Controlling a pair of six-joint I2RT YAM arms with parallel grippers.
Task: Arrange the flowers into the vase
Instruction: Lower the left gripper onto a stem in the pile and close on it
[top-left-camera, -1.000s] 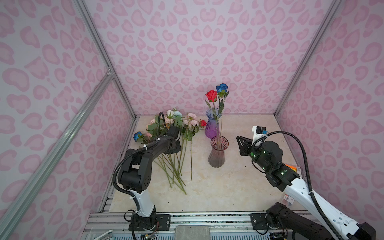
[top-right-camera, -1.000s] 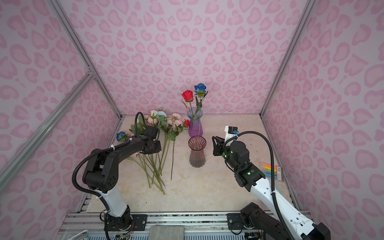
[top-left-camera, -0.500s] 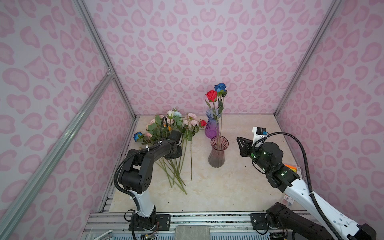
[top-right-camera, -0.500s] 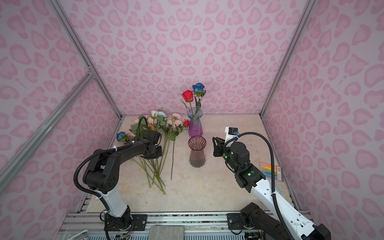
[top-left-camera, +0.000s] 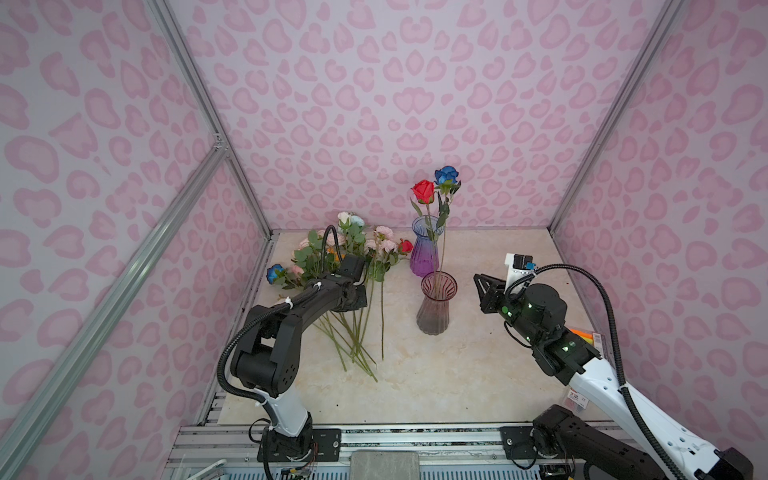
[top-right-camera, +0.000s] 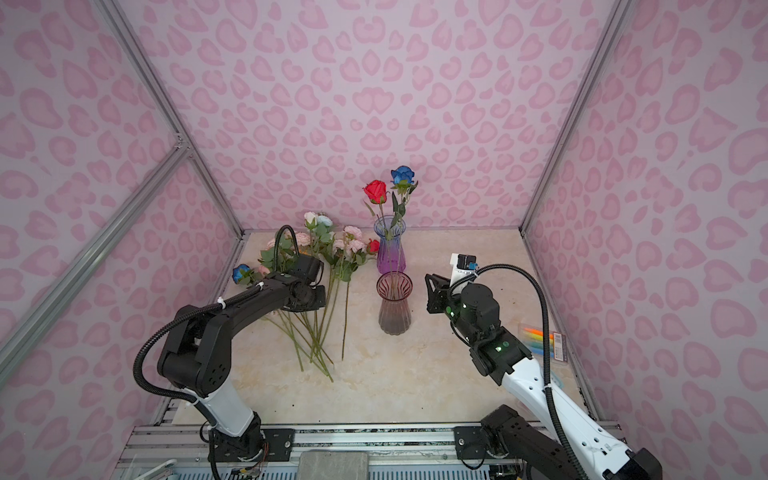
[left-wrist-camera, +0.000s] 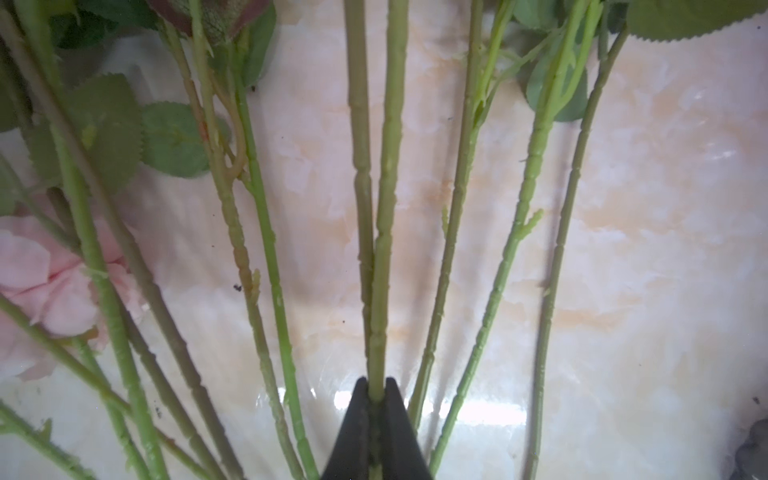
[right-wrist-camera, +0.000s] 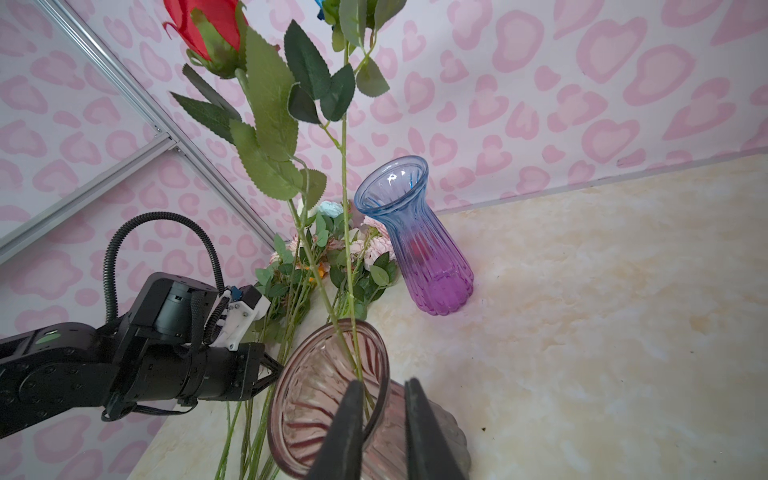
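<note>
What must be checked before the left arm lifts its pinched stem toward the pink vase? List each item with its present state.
Left gripper shut on a stem: ok.
Only one stem pinched: cannot tell; a second stem runs tight alongside.
Held stem free of the pile: not ok; neighbouring stems lie close on both sides.
Pink vase upright, room left beside the red rose and blue rose: ok.
Right gripper clear of that vase: ok; both top views show a gap.

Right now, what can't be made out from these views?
- Left gripper: hidden under its own wrist in both top views.
- Gripped stem: flower head cut off by the left wrist view's edge; one stem or two, unclear.
- Colourful packet: too small in both top views to identify.
</note>
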